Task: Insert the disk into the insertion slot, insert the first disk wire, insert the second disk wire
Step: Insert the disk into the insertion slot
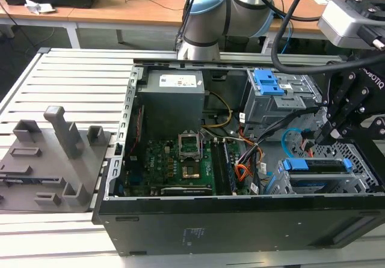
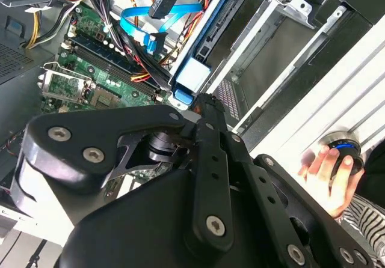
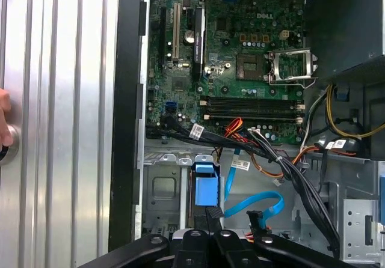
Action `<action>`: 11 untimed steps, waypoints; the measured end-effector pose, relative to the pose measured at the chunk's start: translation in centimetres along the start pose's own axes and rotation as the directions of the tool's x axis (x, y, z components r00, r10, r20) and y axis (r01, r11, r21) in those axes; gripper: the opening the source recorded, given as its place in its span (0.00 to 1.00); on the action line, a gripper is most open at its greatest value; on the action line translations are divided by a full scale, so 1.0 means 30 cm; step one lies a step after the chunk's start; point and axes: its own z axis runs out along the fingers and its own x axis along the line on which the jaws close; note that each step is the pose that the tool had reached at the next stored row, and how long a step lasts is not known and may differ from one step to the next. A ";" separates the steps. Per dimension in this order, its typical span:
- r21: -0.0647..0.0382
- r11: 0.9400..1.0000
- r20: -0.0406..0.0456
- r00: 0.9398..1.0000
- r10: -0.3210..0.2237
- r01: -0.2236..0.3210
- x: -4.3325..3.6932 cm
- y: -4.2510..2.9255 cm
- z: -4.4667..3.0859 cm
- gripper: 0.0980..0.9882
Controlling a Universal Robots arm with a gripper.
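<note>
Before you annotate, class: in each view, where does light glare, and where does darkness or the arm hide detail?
Exterior view: slatted table evenly lit, computer case interior dim. Second wrist view: table washed near white, dark gripper hides much. First wrist view: table glares, power supply corner in shadow.

Smooth blue plastic frames the disk (image 3: 205, 187).

The insertion slot (image 3: 161, 187) hides most of the disk (image 3: 205, 190).
</note>
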 end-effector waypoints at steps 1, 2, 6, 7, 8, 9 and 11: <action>0.000 1.000 0.000 1.000 0.000 0.000 0.000 0.000 0.000 0.01; 0.000 1.000 0.000 1.000 0.000 0.000 0.000 0.000 0.000 0.01; 0.000 1.000 0.000 1.000 0.000 0.000 0.000 -0.001 0.001 0.01; 0.000 1.000 0.000 1.000 0.000 0.000 0.000 -0.004 0.001 0.01; 0.000 1.000 -0.001 1.000 0.000 0.000 -0.002 -0.013 0.001 0.01; -0.001 1.000 -0.001 1.000 0.000 0.000 -0.003 -0.018 0.002 0.01; -0.002 1.000 -0.001 1.000 0.000 0.000 -0.005 -0.029 0.008 0.01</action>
